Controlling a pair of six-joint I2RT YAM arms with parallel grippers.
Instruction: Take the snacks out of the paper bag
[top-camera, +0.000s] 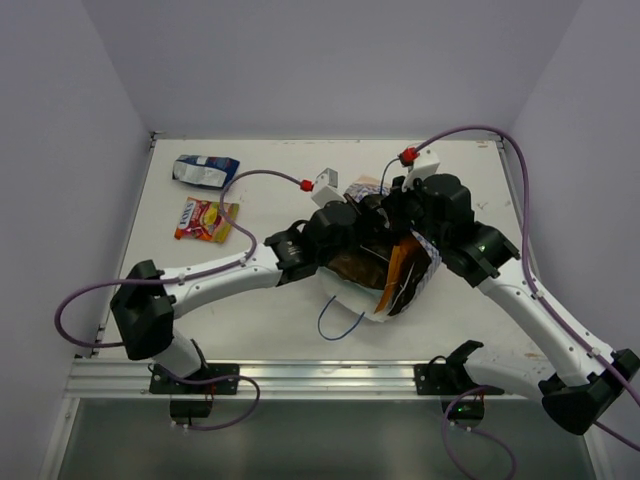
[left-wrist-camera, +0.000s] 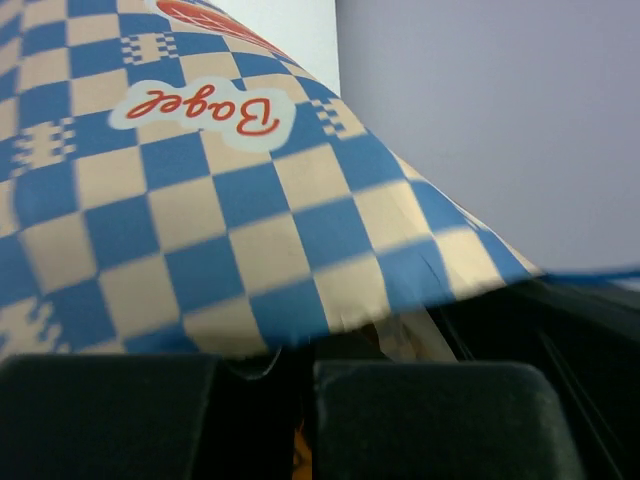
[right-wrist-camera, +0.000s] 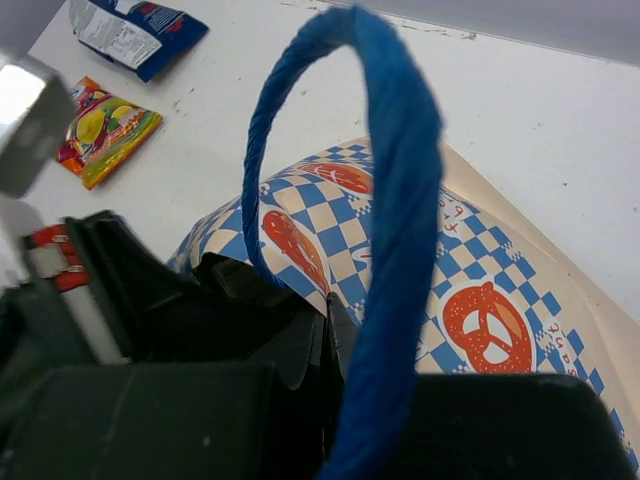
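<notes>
The paper bag (left-wrist-camera: 230, 250) bears a red word, upside down, reading "Bagel".

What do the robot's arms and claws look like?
The left arm and right arm are white tubes with chunky black joints. A purple cable loops along each, ending in a red plug. The left claw and right claw are black and blocky.

A robot lab's test cell: plain pale walls (top-camera: 330, 60) box in the white tabletop (top-camera: 270, 160) at its far, left and right edges; an aluminium rail (top-camera: 320, 378) lines the near edge, carrying two bolted arms (top-camera: 215, 280); purple cables (top-camera: 70, 310) loop past the near-left corner.
</notes>
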